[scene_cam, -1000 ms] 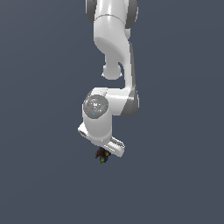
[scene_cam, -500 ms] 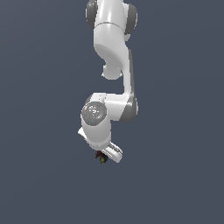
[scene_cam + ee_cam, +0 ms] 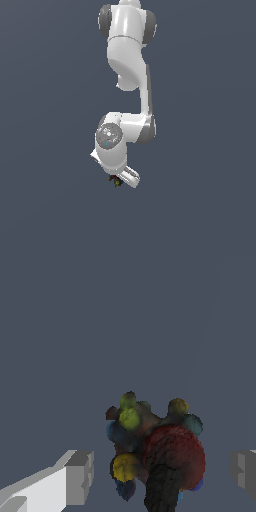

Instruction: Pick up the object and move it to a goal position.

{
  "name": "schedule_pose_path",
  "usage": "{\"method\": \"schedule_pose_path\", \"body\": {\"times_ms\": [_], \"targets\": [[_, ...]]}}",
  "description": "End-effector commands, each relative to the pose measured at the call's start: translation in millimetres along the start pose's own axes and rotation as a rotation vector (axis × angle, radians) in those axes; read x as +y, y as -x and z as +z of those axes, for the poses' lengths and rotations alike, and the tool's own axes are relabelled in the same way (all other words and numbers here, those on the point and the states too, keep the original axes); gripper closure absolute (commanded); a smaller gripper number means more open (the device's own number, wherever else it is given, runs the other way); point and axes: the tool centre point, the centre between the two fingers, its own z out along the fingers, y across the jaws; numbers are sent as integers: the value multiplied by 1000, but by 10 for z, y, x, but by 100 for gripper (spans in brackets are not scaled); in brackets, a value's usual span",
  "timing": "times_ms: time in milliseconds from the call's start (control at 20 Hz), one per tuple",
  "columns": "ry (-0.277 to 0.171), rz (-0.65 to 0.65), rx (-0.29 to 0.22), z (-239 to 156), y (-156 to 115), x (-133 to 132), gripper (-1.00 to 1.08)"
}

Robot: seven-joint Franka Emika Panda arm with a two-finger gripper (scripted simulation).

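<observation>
The small, lumpy, dark red object [image 3: 160, 453] with blue and yellow-green bumps was seen between the two grey fingertips [image 3: 80, 477] of the white gripper [image 3: 118, 180]. In the wrist view, a gap was seen on each side of the object, so neither fingertip was touching it. The gripper was spread wide, with nothing squeezed. In the exterior view, the object [image 3: 115, 182] was tucked just under the white arm's [image 3: 131, 75] hand.
</observation>
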Motion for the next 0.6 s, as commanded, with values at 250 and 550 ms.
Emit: {"method": "schedule_pose_path", "body": {"times_ms": [250,550], "targets": [[0,2,-1,246,0,1,-92],[0,2,0,231,-7,-5,108]]}}
